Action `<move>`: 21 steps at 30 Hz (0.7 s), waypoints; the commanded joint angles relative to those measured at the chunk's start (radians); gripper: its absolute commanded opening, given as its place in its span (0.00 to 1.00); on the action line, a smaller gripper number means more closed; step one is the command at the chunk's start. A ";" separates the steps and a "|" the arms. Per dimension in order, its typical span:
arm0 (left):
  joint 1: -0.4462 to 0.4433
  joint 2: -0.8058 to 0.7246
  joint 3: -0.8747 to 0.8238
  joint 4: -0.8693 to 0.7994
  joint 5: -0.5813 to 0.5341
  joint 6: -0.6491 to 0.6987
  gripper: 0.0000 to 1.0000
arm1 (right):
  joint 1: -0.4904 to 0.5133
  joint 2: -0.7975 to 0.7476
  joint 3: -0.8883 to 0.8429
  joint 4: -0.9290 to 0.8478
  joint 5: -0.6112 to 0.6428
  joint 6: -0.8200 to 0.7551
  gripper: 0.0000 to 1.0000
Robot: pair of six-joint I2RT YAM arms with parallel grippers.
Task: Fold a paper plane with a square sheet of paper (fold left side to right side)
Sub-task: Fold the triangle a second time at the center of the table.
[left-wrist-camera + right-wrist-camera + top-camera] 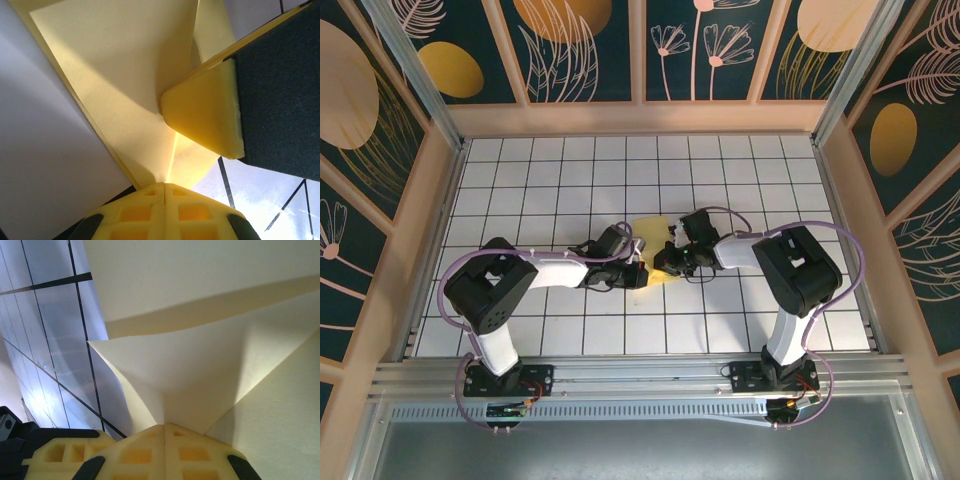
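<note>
The left gripper [164,186] and right gripper [165,426] both pinched the yellow paper [651,232] mid-table [560,170], so pulling apart too hard could have ripped it.

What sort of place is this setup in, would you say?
Probably a purpose-built robot work cell: a white grid-tiled table, framed walls with printed botanical panels, and a left arm and right arm bolted along a metal rail.
</note>
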 commanded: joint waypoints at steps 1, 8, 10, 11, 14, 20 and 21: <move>0.003 0.039 -0.005 -0.046 -0.067 0.022 0.00 | 0.011 -0.037 0.019 -0.087 0.077 -0.027 0.00; 0.003 0.027 -0.012 -0.054 -0.080 0.025 0.00 | 0.009 -0.070 -0.011 -0.040 0.075 -0.012 0.00; 0.002 0.027 -0.013 -0.054 -0.078 0.026 0.00 | 0.004 -0.071 -0.008 -0.018 0.069 -0.009 0.00; 0.002 0.026 -0.014 -0.055 -0.080 0.026 0.00 | 0.002 -0.073 0.000 -0.012 0.066 -0.009 0.00; 0.002 0.022 -0.012 -0.056 -0.080 0.027 0.00 | 0.002 -0.075 0.027 -0.008 0.058 -0.019 0.00; 0.003 0.020 -0.006 -0.056 -0.076 0.026 0.00 | -0.054 -0.034 0.057 -0.009 0.046 -0.046 0.00; 0.003 0.019 -0.006 -0.056 -0.076 0.026 0.00 | -0.059 -0.024 0.059 -0.007 0.048 -0.050 0.00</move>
